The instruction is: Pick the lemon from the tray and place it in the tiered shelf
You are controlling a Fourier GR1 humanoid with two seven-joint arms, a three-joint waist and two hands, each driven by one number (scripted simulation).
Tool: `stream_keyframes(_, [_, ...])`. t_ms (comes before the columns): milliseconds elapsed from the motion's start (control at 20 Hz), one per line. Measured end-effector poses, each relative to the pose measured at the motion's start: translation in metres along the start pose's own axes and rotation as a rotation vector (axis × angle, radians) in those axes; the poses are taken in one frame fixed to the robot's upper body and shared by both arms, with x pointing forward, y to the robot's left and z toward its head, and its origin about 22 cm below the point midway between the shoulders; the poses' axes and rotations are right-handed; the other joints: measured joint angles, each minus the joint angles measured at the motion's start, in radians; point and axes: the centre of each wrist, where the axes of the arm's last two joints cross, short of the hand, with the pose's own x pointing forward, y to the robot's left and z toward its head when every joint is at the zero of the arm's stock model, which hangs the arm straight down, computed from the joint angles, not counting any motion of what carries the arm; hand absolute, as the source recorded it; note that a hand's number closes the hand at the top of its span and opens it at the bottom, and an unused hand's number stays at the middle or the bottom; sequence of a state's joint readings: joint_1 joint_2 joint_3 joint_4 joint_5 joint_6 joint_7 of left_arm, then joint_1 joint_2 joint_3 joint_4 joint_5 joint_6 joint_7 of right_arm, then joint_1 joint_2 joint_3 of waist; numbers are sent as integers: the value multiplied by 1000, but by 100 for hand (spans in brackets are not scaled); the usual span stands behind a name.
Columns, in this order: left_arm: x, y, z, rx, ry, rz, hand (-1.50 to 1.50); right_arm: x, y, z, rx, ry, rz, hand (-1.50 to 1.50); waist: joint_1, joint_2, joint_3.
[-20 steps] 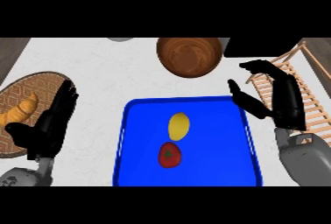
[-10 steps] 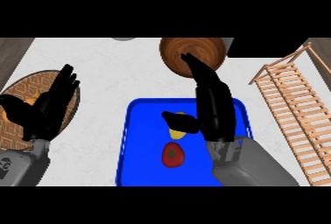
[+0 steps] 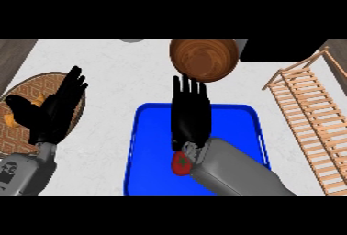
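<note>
Lemon out of sight, prob. under the palm; can't tell exact spot. Blue tray (image 3: 148, 137) on bench, tiered shelf (image 3: 308, 124) to its right, apart. Right hand (image 3: 190, 117) flat over tray's middle, palm down, fingers straight, holding nothing seen. Left hand (image 3: 58, 110) rests at left, fingers straight & up. Red fruit (image 3: 181, 164) by right wrist.

The right hand (image 3: 190, 117) and its forearm lay flat over the middle of the blue tray (image 3: 146, 151), fingers straight, leaving only bare strips along both side walls and a red fruit (image 3: 180, 164) showing beside the wrist. A narrow lane of counter (image 3: 115, 73) ran between the tray and the tiered shelf (image 3: 305, 119), while the brown bowl (image 3: 202, 57) stood close beyond the tray's far edge. Leftward, bare counter lay open up to the woven plate (image 3: 17, 137), where the open left hand (image 3: 58, 110) hung.
</note>
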State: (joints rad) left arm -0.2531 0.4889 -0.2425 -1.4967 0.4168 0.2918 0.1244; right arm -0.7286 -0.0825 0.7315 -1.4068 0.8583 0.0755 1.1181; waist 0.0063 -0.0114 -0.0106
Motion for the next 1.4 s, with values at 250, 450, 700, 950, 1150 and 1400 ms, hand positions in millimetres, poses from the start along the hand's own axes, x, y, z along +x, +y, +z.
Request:
stream_keyframes(250, [3, 0, -3, -6, -5, 3, 0, 17, 12, -11, 33, 56, 201, -150, 14, 3, 3])
stream_keyframes(450, [2, 0, -6, -21, -12, 3, 0, 24, 13, -25, 57, 106, 273, -150, 30, 10, 5])
stream_keyframes(700, [3, -2, -10, -35, -11, 2, 0, 24, 21, -39, 121, 163, 359, -150, 40, 12, 6])
stream_keyframes(950, [6, 0, -13, -39, -10, 3, 0, 18, 34, -52, 163, 224, 459, -150, 44, 11, 6])
stream_keyframes(1150, [2, -2, -15, -40, -8, 4, 0, 15, 41, -57, 191, 249, 514, -150, 43, 10, 6])
stream_keyframes(1400, [3, -3, -17, -39, -8, 4, 0, 11, 47, -62, 230, 272, 560, -150, 41, 6, 7])
